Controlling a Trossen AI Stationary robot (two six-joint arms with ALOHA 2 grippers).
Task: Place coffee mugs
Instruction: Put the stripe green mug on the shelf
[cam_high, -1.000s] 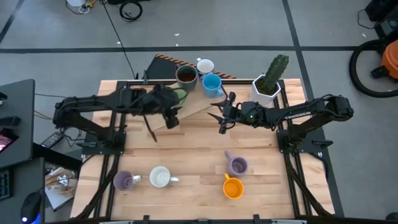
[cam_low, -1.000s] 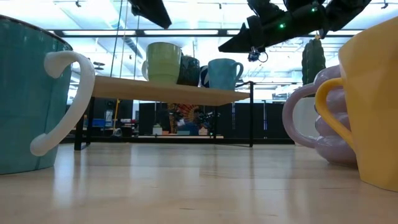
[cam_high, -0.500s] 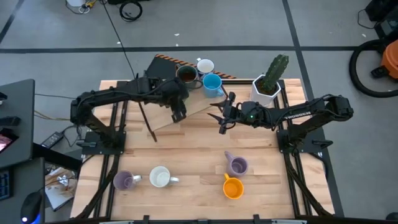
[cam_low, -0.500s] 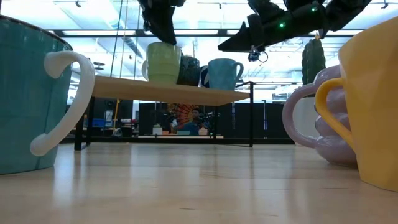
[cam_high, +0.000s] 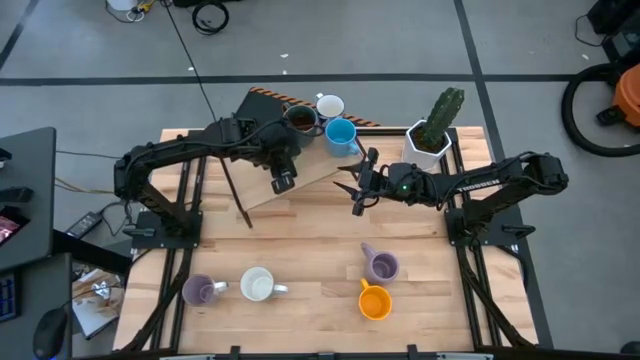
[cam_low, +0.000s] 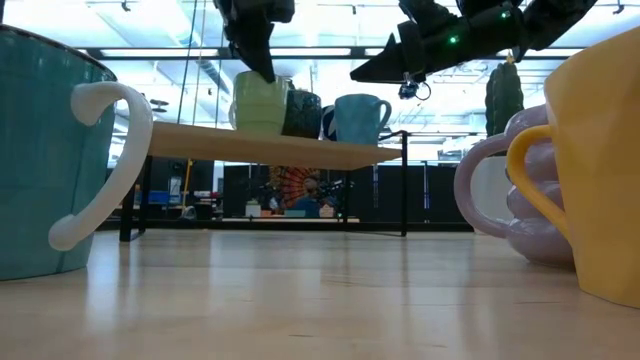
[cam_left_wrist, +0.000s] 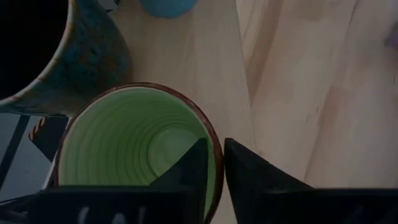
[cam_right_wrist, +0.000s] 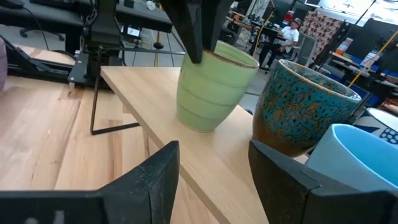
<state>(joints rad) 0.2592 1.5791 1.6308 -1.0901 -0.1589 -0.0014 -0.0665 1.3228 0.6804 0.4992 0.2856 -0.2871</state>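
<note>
Pinching the green mug (cam_left_wrist: 134, 146) rim with our left gripper (cam_left_wrist: 211, 163), upper centre on the shelf (cam_high: 310, 172) | our right gripper (cam_high: 354, 186) is waiting with fingers apart, centre right

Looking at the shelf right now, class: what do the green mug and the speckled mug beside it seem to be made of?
Green mug: probably glazed ceramic, with a soft sheen, ridged rings and a brown rim; the left gripper has its jaws pinching that rim. Speckled mug: likely ceramic too, with a mottled teal-and-brown reactive-looking glaze. The shelf looks like pale, matte wood with visible grain.
</note>
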